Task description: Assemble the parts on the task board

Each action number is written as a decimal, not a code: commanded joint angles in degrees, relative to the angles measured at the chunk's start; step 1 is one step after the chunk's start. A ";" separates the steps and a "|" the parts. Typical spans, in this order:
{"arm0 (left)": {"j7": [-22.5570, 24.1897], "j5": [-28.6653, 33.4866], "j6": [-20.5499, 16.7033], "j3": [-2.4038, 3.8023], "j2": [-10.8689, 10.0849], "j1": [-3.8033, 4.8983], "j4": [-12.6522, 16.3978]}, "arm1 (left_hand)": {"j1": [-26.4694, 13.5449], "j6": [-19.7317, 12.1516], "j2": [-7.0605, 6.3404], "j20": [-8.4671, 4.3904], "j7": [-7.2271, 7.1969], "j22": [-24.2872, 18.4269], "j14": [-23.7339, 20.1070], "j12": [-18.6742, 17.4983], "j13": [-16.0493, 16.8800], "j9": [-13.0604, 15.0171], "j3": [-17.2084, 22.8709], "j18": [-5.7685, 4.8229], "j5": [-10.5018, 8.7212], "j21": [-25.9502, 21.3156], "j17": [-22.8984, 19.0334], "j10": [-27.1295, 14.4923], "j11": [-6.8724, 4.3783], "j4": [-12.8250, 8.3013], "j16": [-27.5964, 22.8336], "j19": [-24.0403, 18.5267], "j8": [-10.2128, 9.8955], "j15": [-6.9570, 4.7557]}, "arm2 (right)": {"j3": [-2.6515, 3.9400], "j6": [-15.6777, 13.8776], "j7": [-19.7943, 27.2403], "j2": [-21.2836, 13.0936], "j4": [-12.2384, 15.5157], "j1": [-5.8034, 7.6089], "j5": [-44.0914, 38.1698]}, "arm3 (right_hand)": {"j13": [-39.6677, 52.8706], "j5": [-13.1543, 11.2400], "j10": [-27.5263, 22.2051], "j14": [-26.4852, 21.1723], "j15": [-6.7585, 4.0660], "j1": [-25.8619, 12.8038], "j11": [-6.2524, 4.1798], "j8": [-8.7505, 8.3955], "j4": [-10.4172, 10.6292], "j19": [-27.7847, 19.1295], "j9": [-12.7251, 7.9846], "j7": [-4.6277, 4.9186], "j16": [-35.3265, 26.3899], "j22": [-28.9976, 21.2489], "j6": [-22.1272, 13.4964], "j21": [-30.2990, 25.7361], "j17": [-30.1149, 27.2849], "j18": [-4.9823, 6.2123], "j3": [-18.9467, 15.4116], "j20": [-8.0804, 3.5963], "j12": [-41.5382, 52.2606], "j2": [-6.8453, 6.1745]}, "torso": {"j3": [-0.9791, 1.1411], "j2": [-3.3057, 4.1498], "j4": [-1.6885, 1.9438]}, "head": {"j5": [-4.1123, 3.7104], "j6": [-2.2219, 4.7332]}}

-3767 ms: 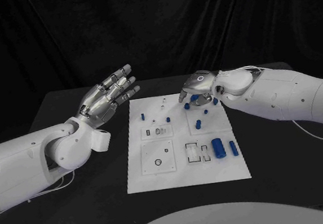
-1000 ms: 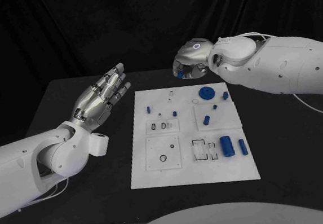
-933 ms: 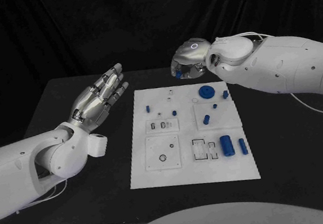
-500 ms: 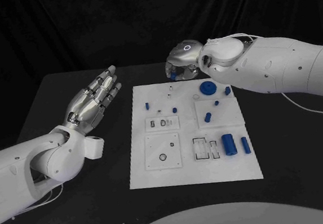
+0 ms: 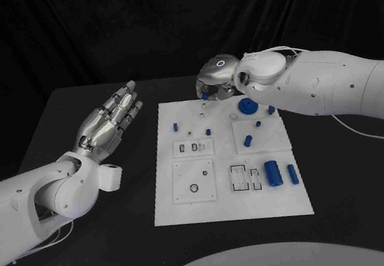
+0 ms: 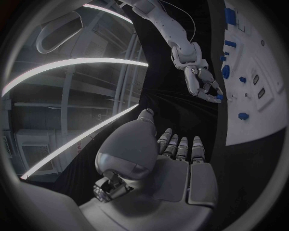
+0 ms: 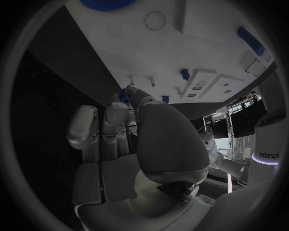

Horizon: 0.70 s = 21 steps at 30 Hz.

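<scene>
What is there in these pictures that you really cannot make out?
- What the right hand pinches: a small blue piece peeps between its fingertips in the right wrist view; its shape is covered by them.
- The far edge of the task board in the head view: the right hand hangs over it.
- The small blue parts on the board: too small to tell their finer details.

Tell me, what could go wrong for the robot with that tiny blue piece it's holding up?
1. The right hand pinches a small blue part at its fingertips, above the far edge of the task board. It might slip and fall onto the black table.
2. Little pegs stand just below that hand; lowering carelessly could bump them.
3. The left hand hangs open beside the board, too far to catch anything.
</scene>
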 commanded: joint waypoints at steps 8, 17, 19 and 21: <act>6.34 -0.26 2.52 0.06 0.62 0.16 -0.57 | 1.47 -0.27 0.07 1.26 0.30 -0.06 -0.13 -0.41 -0.09 -0.02 0.77 0.32 2.65 -0.19 -0.07 -0.12 0.68 0.01 -0.20 -0.02 -0.41 0.38 | 0.04 1.42 -1.42 -0.25 0.20 -0.37 -0.09 | 0.05 -0.16 -0.10 0.01 0.34 0.04 0.24 -0.11 0.21 0.12 0.20 0.54 0.23 0.14 0.07 0.26 0.13 -0.53 0.28 0.20 -0.42 -0.20 | -0.14 -1.16 -0.15 | 0.35 -0.59; 5.57 -0.26 3.55 0.06 1.02 0.15 -1.01 | 1.79 0.04 0.19 1.79 0.53 -0.06 -0.13 -0.19 -0.05 0.03 0.94 0.31 3.03 -0.19 -0.07 -0.09 0.96 0.00 -0.20 -0.02 -0.34 0.90 | 0.04 1.67 -1.38 0.02 -0.18 -0.96 -0.09 | 0.05 -0.17 -0.20 -0.03 0.39 0.06 0.30 -0.21 0.24 0.10 0.25 0.59 0.27 0.29 -0.06 0.33 0.26 -0.55 0.37 0.25 -0.44 -0.17 | -0.22 -1.48 -0.20 | 0.60 -0.59; 5.51 -0.26 3.59 0.06 1.06 0.15 -1.05 | 1.82 0.07 0.19 1.83 0.57 -0.06 -0.13 -0.17 -0.05 0.03 0.95 0.31 3.07 -0.19 -0.07 -0.09 1.01 0.00 -0.20 -0.02 -0.34 0.94 | 0.04 1.59 -1.38 0.14 -0.35 -1.10 -0.09 | 0.06 -0.17 -0.21 -0.03 0.39 0.04 0.31 -0.22 0.26 0.08 0.26 0.60 0.29 0.27 -0.08 0.31 0.29 -0.55 0.38 0.26 -0.44 -0.16 | -0.23 -1.55 -0.18 | 0.58 -0.59; 5.50 -0.26 3.59 0.06 1.09 0.15 -1.09 | 1.83 0.05 0.19 1.84 0.57 -0.06 -0.13 -0.17 -0.05 0.03 0.95 0.32 3.09 -0.19 -0.07 -0.08 1.03 0.00 -0.20 -0.02 -0.34 0.94 | 0.04 1.46 -1.40 0.31 -0.60 -1.23 -0.09 | 0.06 -0.17 -0.21 -0.03 0.39 0.04 0.31 -0.22 0.26 0.08 0.26 0.60 0.29 0.27 -0.08 0.31 0.29 -0.55 0.38 0.26 -0.44 -0.16 | -0.25 -1.61 -0.14 | 0.50 -0.59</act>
